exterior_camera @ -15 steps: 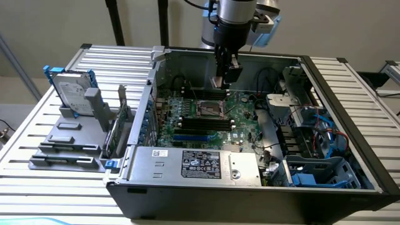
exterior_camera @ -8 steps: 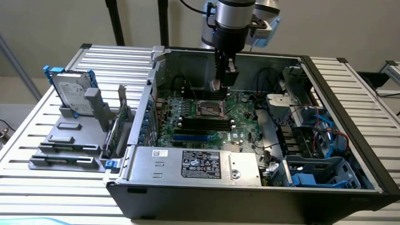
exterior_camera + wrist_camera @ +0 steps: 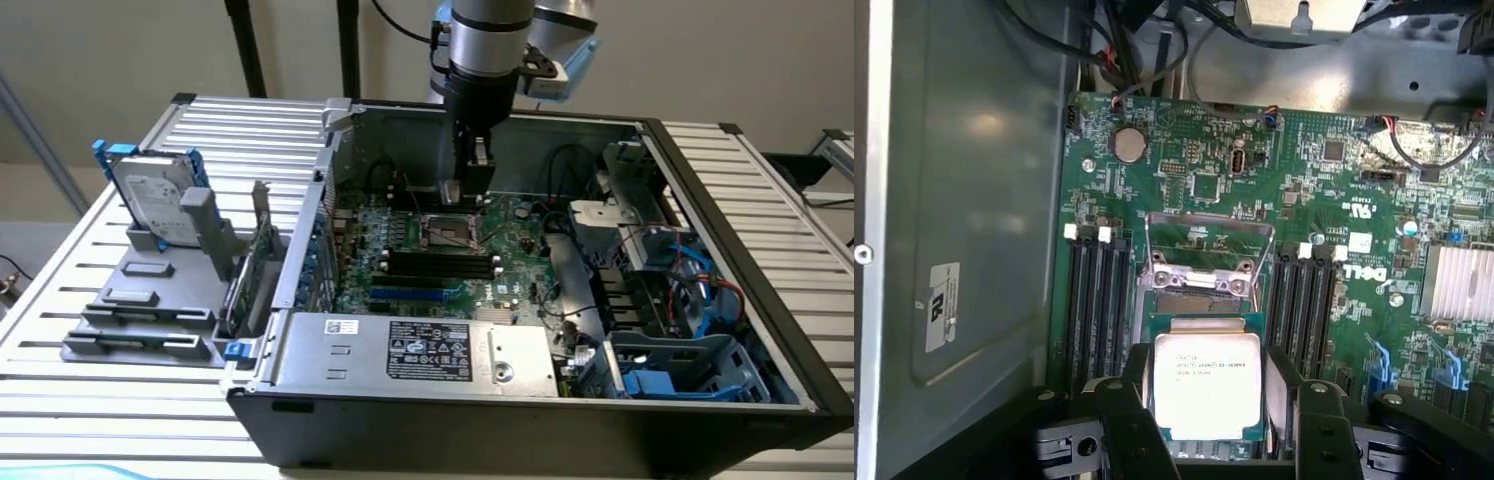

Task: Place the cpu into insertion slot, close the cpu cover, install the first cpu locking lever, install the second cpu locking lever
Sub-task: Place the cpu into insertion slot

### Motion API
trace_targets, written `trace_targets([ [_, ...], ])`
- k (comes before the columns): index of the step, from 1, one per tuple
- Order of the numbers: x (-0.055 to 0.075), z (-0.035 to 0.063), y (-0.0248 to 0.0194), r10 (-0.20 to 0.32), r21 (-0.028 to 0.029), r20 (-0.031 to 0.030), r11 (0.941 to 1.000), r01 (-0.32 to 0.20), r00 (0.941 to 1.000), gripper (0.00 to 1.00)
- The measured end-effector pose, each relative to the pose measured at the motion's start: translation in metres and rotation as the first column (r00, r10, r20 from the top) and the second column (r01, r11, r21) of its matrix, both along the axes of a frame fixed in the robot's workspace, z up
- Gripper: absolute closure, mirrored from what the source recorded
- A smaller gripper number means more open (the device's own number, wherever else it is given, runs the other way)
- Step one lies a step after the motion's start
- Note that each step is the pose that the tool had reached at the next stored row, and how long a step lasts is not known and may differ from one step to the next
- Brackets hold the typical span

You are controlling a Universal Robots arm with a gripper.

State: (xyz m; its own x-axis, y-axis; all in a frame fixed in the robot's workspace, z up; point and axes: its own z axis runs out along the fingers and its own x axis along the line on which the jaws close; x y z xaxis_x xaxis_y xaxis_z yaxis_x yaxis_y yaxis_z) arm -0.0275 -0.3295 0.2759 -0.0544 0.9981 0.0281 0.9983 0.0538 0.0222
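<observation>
The cpu (image 3: pixel 1206 390) is not yet in the insertion slot (image 3: pixel 449 236). The pincer (image 3: pixel 1209 368) holds it by its sides. The cpu cover (image 3: pixel 1204 282) is still up; placing, closing and locking are left.

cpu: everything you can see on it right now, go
The cpu is a flat square chip with a pale silvery metal lid carrying lines of small dark print, and a thin green edge showing around it. It is held level and square to the green board, up in the air, not yet in the insertion slot. The cpu cover stands swung open at the slot's edge, so nothing covers the chip. The gripper grips it, one black finger at each side.
</observation>
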Motion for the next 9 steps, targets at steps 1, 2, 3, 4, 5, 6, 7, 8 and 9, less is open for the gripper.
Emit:
trace_targets([
  [1,-0.002,-0.0018,0.0004,-0.005,-0.0021,0.0,1.0,0.005,1.0,0.45],
  [2,-0.003,-0.0036,0.0008,-0.009,-0.0045,0.0,0.9999,0.009,1.0,0.45],
  [3,-0.005,-0.0054,0.0012,-0.014,-0.0064,0.0,0.9999,0.014,0.9999,0.45],
  [4,-0.007,-0.0072,0.0016,-0.019,-0.0079,0.0,0.9998,0.019,0.9998,0.45],
  [5,-0.009,-0.009,0.0016,-0.024,-0.009,0.0001,0.9997,0.024,0.9997,0.45],
  [6,-0.01,-0.0108,0.0016,-0.028,-0.0095,0.0006,0.9996,0.028,0.9996,0.45],
  [7,-0.011,-0.0125,0.0016,-0.031,-0.0095,0.0025,0.9995,0.031,0.9995,0.45],
  [8,-0.011,-0.0142,0.0016,-0.034,-0.0094,0.0048,0.9994,0.034,0.9994,0.45],
  [9,-0.011,-0.0157,0.0016,-0.036,-0.0094,0.0067,0.9993,0.037,0.9993,0.45],
])
